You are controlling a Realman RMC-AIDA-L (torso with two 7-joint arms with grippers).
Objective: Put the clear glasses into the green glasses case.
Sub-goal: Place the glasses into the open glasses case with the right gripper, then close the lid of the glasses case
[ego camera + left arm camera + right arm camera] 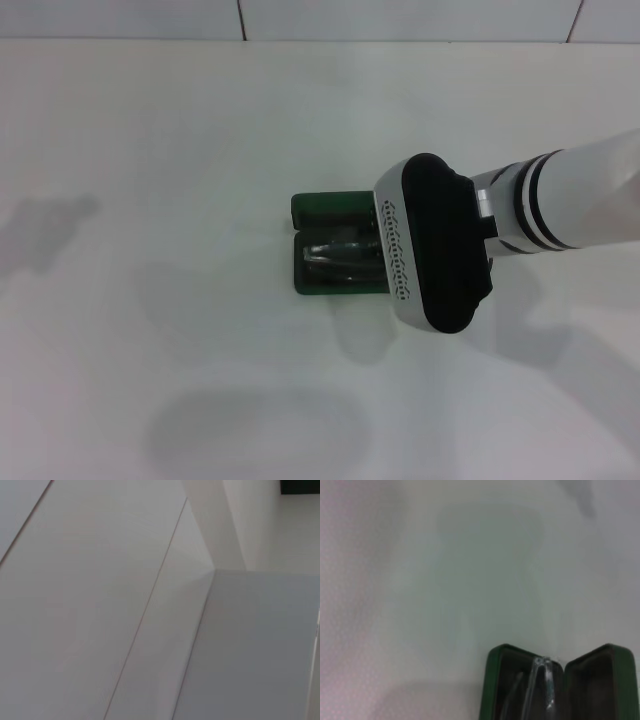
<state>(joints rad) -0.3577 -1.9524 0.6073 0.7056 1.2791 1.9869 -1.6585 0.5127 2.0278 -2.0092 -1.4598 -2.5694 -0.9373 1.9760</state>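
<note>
1. Head view: the right gripper (400, 262) is hanging directly over the open green glasses case (325, 245), blocking its 3 o'clock end.
2. The clear glasses (338, 252) are lying in the near half of the case, the lid half sitting at 12 o'clock.
3. Right wrist view is showing the glasses (542, 680) inside the case (495, 680), probably for release.
4. Can't tell whether the fingers are open or gripping.
5. The left arm isn't showing; its camera is seeing white wall panels.
</note>
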